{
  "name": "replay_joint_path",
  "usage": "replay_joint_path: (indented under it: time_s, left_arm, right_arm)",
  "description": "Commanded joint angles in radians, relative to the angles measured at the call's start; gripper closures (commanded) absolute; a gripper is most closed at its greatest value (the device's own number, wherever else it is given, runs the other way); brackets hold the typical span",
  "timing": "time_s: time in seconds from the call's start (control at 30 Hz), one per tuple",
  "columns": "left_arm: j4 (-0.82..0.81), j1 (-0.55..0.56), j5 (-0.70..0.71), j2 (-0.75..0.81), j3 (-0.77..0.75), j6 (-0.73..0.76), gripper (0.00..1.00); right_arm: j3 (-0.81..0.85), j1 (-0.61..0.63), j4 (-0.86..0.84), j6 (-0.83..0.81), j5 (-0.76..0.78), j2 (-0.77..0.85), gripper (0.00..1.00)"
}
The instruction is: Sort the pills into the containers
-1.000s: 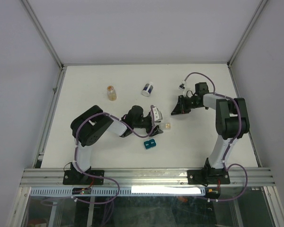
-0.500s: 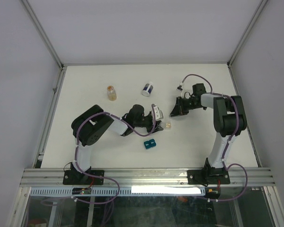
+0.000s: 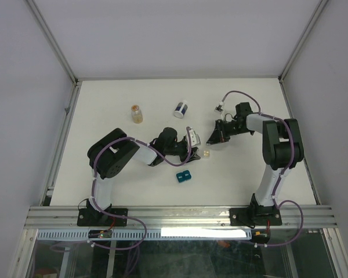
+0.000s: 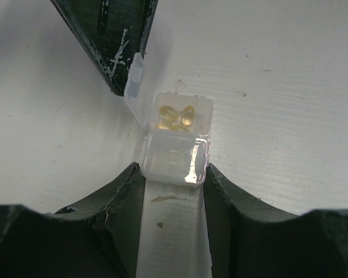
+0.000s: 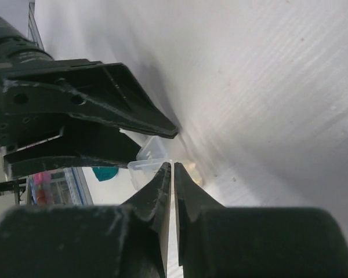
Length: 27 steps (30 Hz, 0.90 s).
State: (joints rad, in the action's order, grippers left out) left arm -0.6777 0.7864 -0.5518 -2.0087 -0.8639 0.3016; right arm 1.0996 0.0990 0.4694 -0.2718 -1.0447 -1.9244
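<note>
Two joined clear containers lie on the white table (image 3: 249, 104) mid-scene (image 3: 205, 153). In the left wrist view the near container (image 4: 173, 157) looks empty and sits squeezed between my left gripper (image 4: 173, 169), which is shut on it. The far container (image 4: 192, 103) holds several orange pills (image 4: 177, 116), and its clear lid (image 4: 136, 81) stands open. My right gripper (image 5: 173, 167) is shut with nothing between its fingers; its tips (image 4: 119, 81) rest just beside that lid. From the right wrist I see the container (image 5: 144, 163) and the pills (image 5: 192, 170) just past my fingertips.
A small bottle with orange contents (image 3: 137, 113) stands at the back left. A white jar with a dark-blue band (image 3: 181, 108) lies behind the grippers. A teal block (image 3: 182, 176) sits near the left arm (image 3: 113, 156), towards the front edge.
My left gripper has closed onto the near container. My right gripper has moved left and closer to the open lid, its fingers closing fully.
</note>
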Motion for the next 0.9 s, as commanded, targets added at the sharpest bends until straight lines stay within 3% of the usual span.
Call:
replay_joint_path:
  time_s: [0.0, 0.53, 0.87]
  left_arm:
    - [0.001, 0.010, -0.013, 0.004, -0.028, -0.005, 0.76]
    - [0.007, 0.010, -0.007, 0.003, -0.034, -0.027, 0.78]
    - [0.006, 0.011, -0.014, 0.000, -0.033, -0.025, 0.79]
  right_arm:
    - [0.012, 0.005, 0.100, -0.129, -0.060, 0.111, 0.93]
    - [-0.011, 0.105, 0.182, -0.201, 0.238, 0.150, 0.96]
    - [-0.023, 0.158, 0.120, -0.186, 0.319, 0.344, 0.96]
